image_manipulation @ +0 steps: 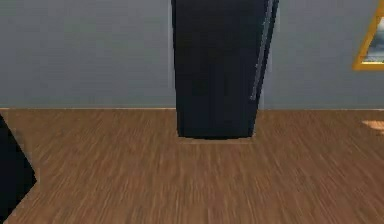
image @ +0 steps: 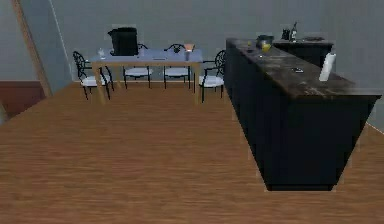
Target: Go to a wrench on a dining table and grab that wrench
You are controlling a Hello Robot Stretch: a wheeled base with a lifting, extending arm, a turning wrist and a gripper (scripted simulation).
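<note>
1 dining table [image: 155, 57] far ahead, 4 chairs [image: 212, 82] around it.

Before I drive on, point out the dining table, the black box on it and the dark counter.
dining table [image: 155, 57]: forward view, bare tabletop near its middle.
black box [image: 123, 41]: forward view, middle of its front face.
dark counter [image: 290, 120]: forward view, on its long side wall.

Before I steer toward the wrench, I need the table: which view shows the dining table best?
The forward view: the dining table stands by the far wall, chairs around it, a dark boxy thing on top. The arm side view faces a tall dark cabinet and wood floor.
</note>
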